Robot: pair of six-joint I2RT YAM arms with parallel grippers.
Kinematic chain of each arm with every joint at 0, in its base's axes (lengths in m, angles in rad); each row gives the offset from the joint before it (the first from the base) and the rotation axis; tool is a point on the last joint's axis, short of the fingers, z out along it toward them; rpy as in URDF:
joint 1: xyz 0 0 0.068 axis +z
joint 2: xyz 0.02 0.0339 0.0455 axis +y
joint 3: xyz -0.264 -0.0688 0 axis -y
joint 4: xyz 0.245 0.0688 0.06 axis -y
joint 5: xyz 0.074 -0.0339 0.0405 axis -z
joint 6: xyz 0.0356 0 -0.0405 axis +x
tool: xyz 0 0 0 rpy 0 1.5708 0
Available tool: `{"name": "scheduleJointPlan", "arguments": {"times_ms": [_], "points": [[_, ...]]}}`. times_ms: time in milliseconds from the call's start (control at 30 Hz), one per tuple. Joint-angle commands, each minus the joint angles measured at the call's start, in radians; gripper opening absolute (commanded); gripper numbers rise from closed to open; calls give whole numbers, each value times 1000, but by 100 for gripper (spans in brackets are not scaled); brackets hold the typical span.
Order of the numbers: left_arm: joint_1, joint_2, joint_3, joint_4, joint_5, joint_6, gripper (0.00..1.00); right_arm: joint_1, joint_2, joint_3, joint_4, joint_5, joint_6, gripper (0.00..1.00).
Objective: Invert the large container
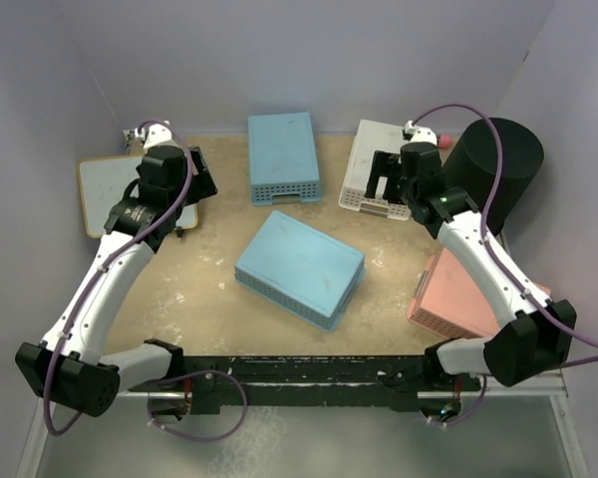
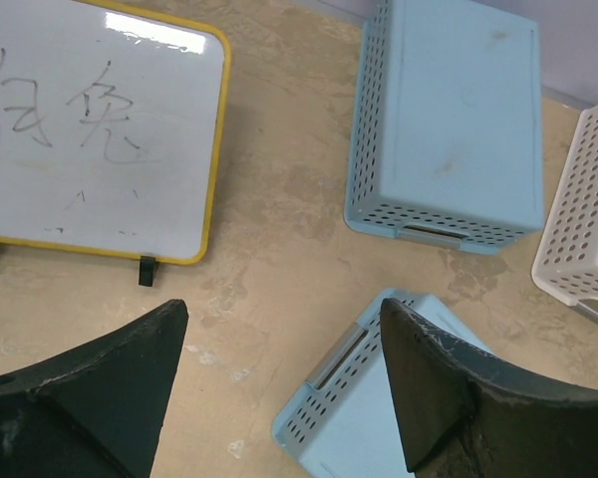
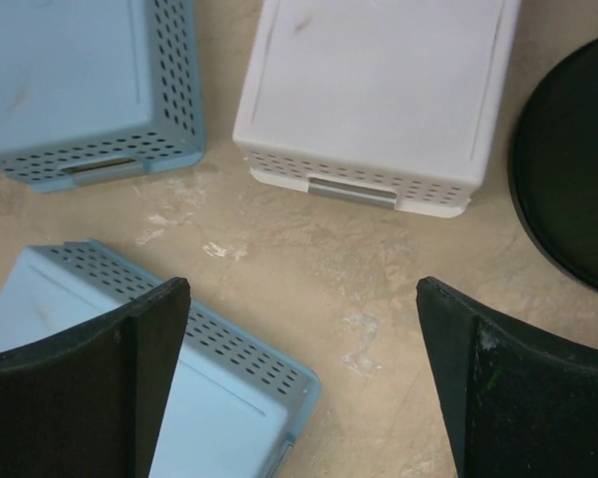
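Note:
The large black container stands at the back right, against the wall, with a flat round face up. In the right wrist view only its edge shows at the right. My right gripper hovers open and empty over the near end of the white basket, left of the container and not touching it. In its own view the right gripper is wide open above bare table. My left gripper is at the back left, far from the container. In its own view the left gripper is open and empty.
A blue basket lies upside down at the back middle, and another blue basket lies in the middle. A pink basket lies at the right under the right arm. A yellow-framed whiteboard lies at the left.

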Motion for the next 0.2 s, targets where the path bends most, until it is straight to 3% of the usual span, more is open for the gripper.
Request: {"name": "scheduleJointPlan", "arguments": {"times_ms": [0,167], "points": [[4,-4,-1,53,-64,-21,75,0,27,60,-49,95,58,97],[4,-20,-25,93,-78,-34,74,1,33,67,-47,105,69,97]]}}
